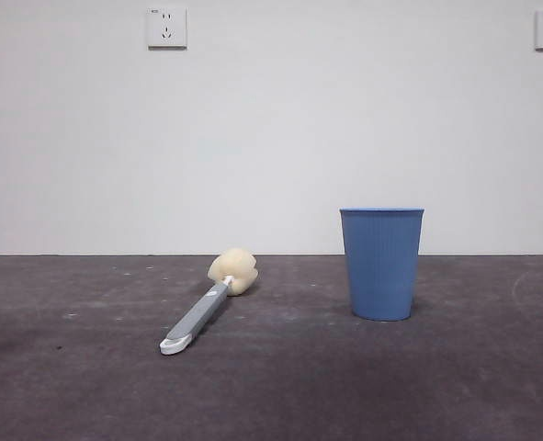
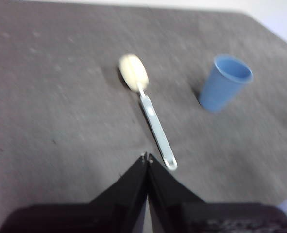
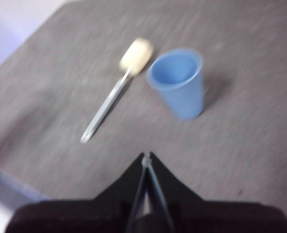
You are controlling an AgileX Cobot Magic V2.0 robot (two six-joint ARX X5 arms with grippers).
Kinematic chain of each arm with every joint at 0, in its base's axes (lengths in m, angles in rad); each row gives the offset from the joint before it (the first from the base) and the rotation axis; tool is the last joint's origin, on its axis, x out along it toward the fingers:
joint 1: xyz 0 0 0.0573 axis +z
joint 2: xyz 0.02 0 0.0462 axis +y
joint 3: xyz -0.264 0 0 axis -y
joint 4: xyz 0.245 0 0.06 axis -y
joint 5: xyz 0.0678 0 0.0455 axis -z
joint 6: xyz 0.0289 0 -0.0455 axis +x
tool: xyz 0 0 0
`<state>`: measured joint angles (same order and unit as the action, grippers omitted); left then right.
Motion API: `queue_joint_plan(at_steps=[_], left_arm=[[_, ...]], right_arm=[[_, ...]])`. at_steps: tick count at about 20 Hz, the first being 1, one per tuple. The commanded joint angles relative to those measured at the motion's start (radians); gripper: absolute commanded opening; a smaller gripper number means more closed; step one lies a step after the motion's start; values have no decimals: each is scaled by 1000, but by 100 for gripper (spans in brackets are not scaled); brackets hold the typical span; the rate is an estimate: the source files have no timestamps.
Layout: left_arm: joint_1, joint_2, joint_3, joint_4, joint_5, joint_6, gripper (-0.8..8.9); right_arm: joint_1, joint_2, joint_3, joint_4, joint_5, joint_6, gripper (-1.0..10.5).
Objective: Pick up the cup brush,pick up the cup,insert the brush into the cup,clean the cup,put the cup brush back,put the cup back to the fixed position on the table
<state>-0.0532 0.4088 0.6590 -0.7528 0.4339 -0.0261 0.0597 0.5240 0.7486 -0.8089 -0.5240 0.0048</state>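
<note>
The cup brush (image 1: 207,301) lies flat on the dark grey table (image 1: 87,386), its cream sponge head toward the wall and its white looped end toward the front. It also shows as the cup brush (image 2: 148,107) and the cup brush (image 3: 115,90). The blue ribbed cup (image 1: 381,263) stands upright to its right, empty, seen too as the cup (image 2: 225,82) and the cup (image 3: 178,81). My left gripper (image 2: 146,158) hovers shut above the table near the brush's looped end. High above the table in front of the cup, my right gripper (image 3: 146,158) is shut. Neither arm shows in the front view.
A white wall with two sockets (image 1: 166,28) stands behind the table. The table's edge (image 3: 17,187) shows near the brush side in the right wrist view, and a far corner edge (image 2: 274,29) in the left wrist view.
</note>
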Motion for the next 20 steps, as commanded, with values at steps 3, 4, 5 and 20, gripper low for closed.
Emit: queue_joint_plan(at_steps=[3,4,5,20], left_arm=[[-2,65,66,-138,89,134,-7],[-3,74,74,-156,101,145,-7],[-5,80,81,-170,103,153,-7],[-11,166,89,-131,90,70,525]], right_arm=[[3,78,81,-165,-71,-155,-11],[4,89,90,-187,-80,-166,-11],[8,96,95,-197,-79,-170,-11],[14,106,97,-195,-73,-109,599]])
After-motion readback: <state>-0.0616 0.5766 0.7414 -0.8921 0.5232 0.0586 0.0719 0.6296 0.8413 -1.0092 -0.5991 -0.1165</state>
